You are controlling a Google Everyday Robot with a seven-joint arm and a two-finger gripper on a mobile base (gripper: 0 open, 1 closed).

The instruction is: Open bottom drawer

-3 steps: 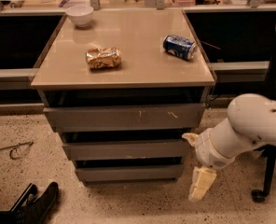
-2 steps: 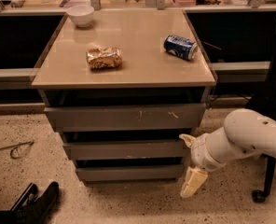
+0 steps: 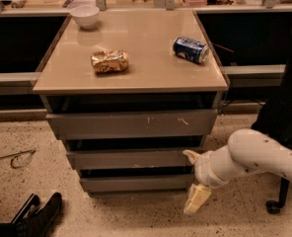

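Observation:
The bottom drawer (image 3: 136,183) is the narrowest grey front, lowest in the cabinet, and sits nearly flush with a dark gap above it. Above it are the mid-sized front (image 3: 131,159) and the widest front (image 3: 131,124), which has white scratch marks. My gripper (image 3: 193,177) is on a white arm coming in from the right, at the right end of the bottom drawer front. It is open: one cream finger (image 3: 190,156) points up by the middle front and the other (image 3: 197,199) hangs below the bottom front. I cannot tell whether either finger touches the drawer.
On the tan cabinet top (image 3: 151,73) are a white bowl (image 3: 85,15), a crumpled snack bag (image 3: 109,61) and a blue can (image 3: 191,49) on its side. A black object (image 3: 35,216) lies on the speckled floor at lower left. A chair caster (image 3: 274,206) stands at right.
My arm and gripper have moved left, from beside the cabinet to the right end of the bottom drawer front. The drawers have not moved.

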